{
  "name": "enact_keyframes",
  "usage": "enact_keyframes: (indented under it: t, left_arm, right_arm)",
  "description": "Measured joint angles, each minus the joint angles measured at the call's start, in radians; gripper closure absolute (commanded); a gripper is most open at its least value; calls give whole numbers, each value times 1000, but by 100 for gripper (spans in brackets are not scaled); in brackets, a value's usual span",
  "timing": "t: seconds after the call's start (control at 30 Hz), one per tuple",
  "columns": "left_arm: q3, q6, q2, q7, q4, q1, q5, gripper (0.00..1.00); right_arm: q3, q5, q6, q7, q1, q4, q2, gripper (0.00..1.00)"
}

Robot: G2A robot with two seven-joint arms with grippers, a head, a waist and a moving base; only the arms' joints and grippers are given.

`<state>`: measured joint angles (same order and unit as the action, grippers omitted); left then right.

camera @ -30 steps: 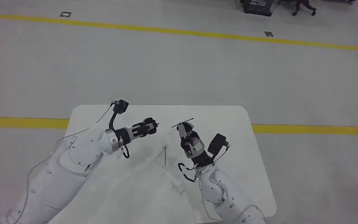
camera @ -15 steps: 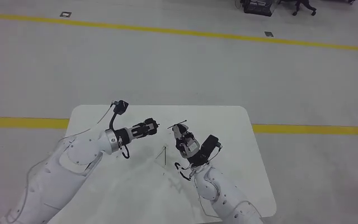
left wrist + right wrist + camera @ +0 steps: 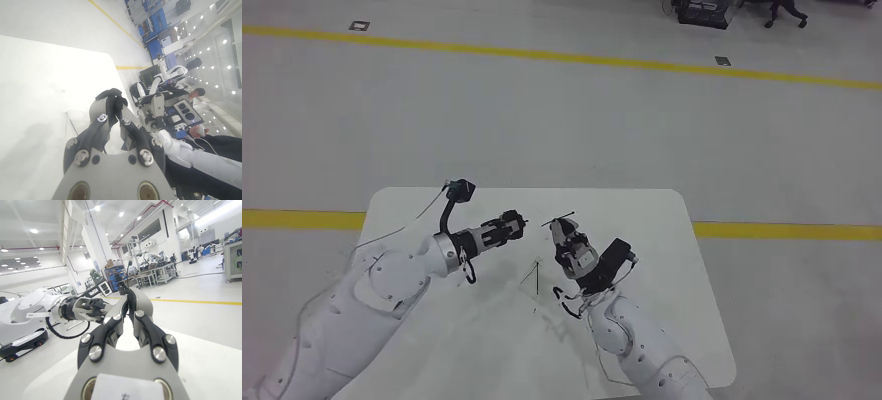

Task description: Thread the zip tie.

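Observation:
My right gripper [image 3: 129,294] is shut on a thin black zip tie [image 3: 128,275], whose strap rises straight past the fingertips to a small head at its end. In the top view this zip tie [image 3: 558,218] crosses the right gripper [image 3: 561,232] above the white table [image 3: 662,215]. My left gripper [image 3: 516,224] hovers a short gap away, pointing at it. The left gripper [image 3: 115,97] looks shut, with dark padding bunched between its fingers; whether it pinches anything thin I cannot tell. A second zip tie [image 3: 535,274] lies on the table between the arms, and this loose tie [image 3: 70,123] lies nearer me than the left fingers.
The table's far edge [image 3: 542,190] runs just behind both grippers. Bare tabletop spreads to the right [image 3: 682,300] and in front of the arms. In the right wrist view the left arm [image 3: 83,308] stands close beside the right fingers.
The right gripper has moved a little toward the left gripper with the zip tie in it, narrowing the gap. The left arm has barely shifted.

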<state>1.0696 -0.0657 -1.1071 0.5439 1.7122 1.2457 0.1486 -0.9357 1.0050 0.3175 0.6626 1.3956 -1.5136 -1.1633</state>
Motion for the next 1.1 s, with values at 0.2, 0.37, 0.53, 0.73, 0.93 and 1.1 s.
enact_keyframes:
  t: [0.2, 0.37, 0.53, 0.73, 0.93, 1.1]
  left_arm:
    - [-3, -9, 2, -17, 6, 2, 42, 100]
    - [-3, -8, 1, -18, 6, 2, 42, 100]
    - [-10, -6, 1, -46, 10, 4, 81, 100]
    - [-14, -5, 3, -51, 19, 7, 112, 100]
    - [-13, -8, 4, -46, 22, 10, 119, 100]
    - [-13, -8, 4, -46, 22, 9, 119, 100]
  right_arm:
    - [3, 4, -2, 7, -7, 15, -7, 100]
    - [3, 4, -1, 7, -6, 15, -7, 100]
    - [-2, 17, -16, -17, -7, 7, -10, 100]
    - [0, 38, -14, -9, -21, 29, -21, 100]
    - [15, 39, -2, 29, -45, 72, -37, 100]
    - [16, 40, -2, 31, -47, 75, -38, 100]
